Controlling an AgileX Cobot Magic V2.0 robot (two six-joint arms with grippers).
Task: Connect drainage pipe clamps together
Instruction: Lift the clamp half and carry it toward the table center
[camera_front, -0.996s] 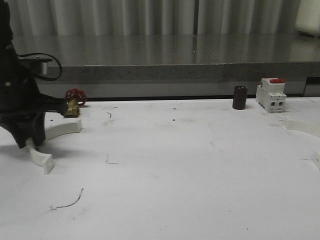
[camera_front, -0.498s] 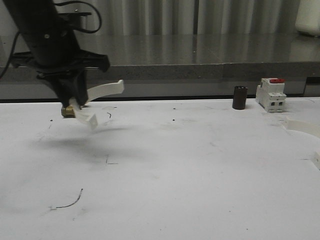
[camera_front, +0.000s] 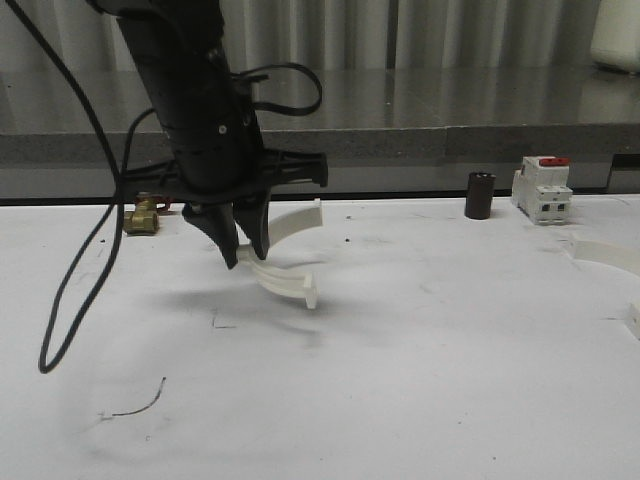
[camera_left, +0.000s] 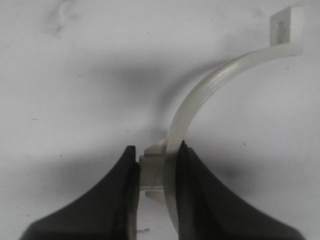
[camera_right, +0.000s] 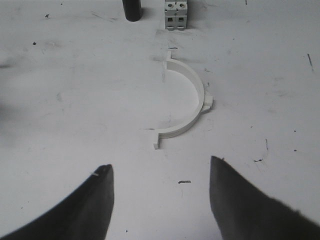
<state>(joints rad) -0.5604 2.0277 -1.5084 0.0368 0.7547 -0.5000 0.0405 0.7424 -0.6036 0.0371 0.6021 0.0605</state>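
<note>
My left gripper (camera_front: 244, 254) hangs over the middle-left of the table, shut on one white drainage pipe clamp (camera_front: 285, 250), a half-ring held above the surface. In the left wrist view the jaws pinch the clamp (camera_left: 200, 100) at its outer lug, and the arc curves away to a flat end tab. The second clamp (camera_right: 190, 100) lies flat on the table ahead of my right gripper (camera_right: 161, 172), which stands open with nothing between its fingers. In the front view this clamp (camera_front: 610, 255) shows partly at the right edge.
A white breaker with a red switch (camera_front: 542, 188) and a dark cylinder (camera_front: 480, 194) stand at the back right. A brass valve (camera_front: 141, 216) sits at the back left. A black cable (camera_front: 75, 290) hangs from the left arm.
The left arm has carried the clamp to the right, from the table's left side toward the middle, and lifted it a little. The brass valve is now partly hidden behind the left gripper.
</note>
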